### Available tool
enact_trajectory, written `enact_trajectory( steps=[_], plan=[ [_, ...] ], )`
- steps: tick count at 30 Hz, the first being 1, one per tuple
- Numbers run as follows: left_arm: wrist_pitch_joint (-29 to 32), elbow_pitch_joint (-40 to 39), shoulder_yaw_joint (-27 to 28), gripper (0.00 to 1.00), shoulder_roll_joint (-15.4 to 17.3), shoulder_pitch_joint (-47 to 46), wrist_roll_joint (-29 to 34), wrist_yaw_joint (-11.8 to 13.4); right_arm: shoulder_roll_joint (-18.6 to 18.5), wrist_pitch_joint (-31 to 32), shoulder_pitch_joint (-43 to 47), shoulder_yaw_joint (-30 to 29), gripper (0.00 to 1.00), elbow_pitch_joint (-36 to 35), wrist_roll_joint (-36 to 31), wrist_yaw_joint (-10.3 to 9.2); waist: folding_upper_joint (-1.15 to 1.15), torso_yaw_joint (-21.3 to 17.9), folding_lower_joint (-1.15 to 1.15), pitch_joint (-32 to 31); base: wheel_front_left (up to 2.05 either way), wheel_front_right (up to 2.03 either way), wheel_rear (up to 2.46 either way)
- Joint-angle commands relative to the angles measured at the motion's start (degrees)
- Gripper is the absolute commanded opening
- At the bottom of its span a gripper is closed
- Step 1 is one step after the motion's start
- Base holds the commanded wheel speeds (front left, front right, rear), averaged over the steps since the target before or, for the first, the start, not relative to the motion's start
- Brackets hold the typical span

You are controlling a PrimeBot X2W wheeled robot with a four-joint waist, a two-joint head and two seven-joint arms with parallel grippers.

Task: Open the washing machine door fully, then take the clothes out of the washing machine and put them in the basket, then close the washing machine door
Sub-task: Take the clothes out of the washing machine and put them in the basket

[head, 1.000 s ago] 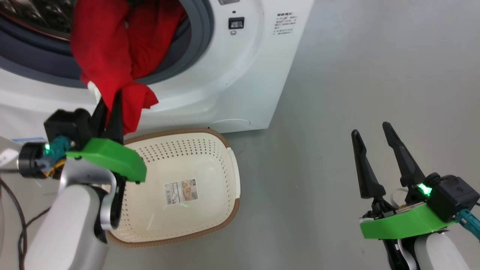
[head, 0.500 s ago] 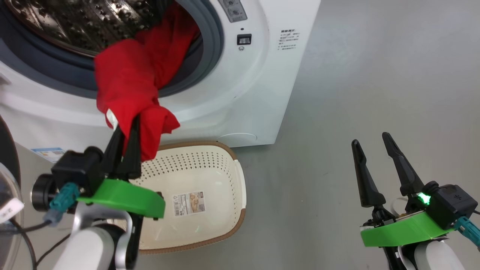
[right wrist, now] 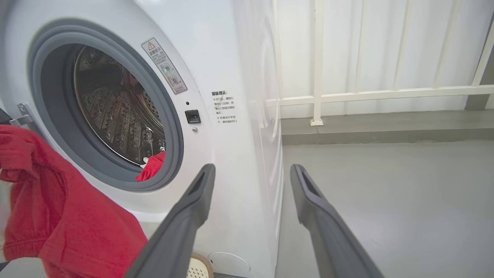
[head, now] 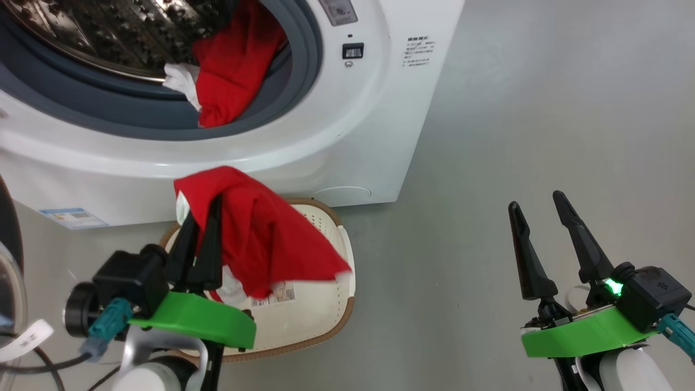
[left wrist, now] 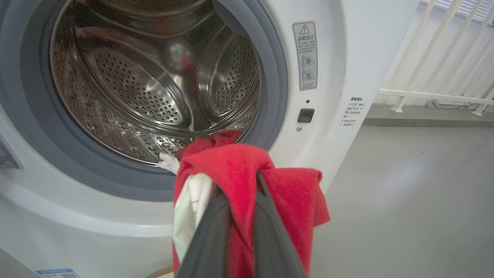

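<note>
Pulled from the big white front-loading washing machine (head: 358, 125), one bright red fabric garment (head: 266, 239) hangs over the cream perforated plastic basket (head: 347, 310), pinched in the closed left tool (head: 204, 214); right tool (head: 536, 202) gapes empty. Another red garment (head: 233, 81) waits in the drum (head: 108, 32); then shutting up.

The left gripper (head: 203, 212) and right gripper (head: 536, 200) each bear two long, tapering matte-black fingers (head: 529, 255). Behind them sits a bright green plastic cover (head: 575, 331) — beside that cover a black box (head: 654, 290) with a glowing green lamp (head: 612, 271) and a teal connector (head: 678, 326), below it a pale silver-white forearm (head: 630, 369).
</note>
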Motion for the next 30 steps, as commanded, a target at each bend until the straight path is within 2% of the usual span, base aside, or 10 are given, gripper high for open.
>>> enact_trajectory(
  steps=[1,13,21,23,24,25,30],
  plan=[
    [-0.61,0.44,1.57,0.0,0.75,0.13,-0.69,-0.03,-0.37,-0.36,-0.61,1.64,1.0,-1.65,-0.43,0.36,0.0,-0.3,0.0,0.96,0.0,0.0,0.0],
    [-4.94,21.1,0.8,0.0,-2.53,-1.91,-4.72,-3.67,-0.37,-0.36,-2.24,2.19,1.0,-1.55,-0.52,0.36,0.0,-1.48,0.0,3.92,0.0,0.0,0.0],
    [-8.82,35.48,1.51,0.0,-4.42,-7.54,-6.64,-6.13,-0.37,-0.36,-3.08,2.92,1.0,-1.63,-0.14,0.36,0.0,-2.37,0.0,6.18,0.0,0.0,0.0],
    [-9.52,41.55,2.06,0.0,-4.76,-9.47,-7.65,-7.06,-0.37,-0.36,-3.48,3.35,1.0,-1.66,-0.02,0.36,0.0,-3.03,0.0,6.95,0.0,0.0,0.0],
    [-9.52,41.55,2.06,0.0,-4.76,-9.47,-7.65,-7.06,-0.37,-0.36,-3.48,3.35,1.0,-1.66,-0.02,0.36,0.0,-3.03,0.0,6.95,0.0,0.0,0.0],
    [-10.11,45.64,2.42,0.0,-5.07,-10.87,-8.37,-7.86,-0.37,-0.36,-3.75,3.44,1.0,-1.7,0.13,0.36,0.0,-3.42,0.0,7.56,0.0,0.0,0.0],
    [-11.22,55.04,3.29,0.0,-5.8,-14.92,-10.29,-10.28,-0.37,-0.36,-4.29,3.83,1.0,-1.94,0.65,0.36,0.0,-4.51,0.0,9.35,0.0,0.0,0.0]
  ],
)
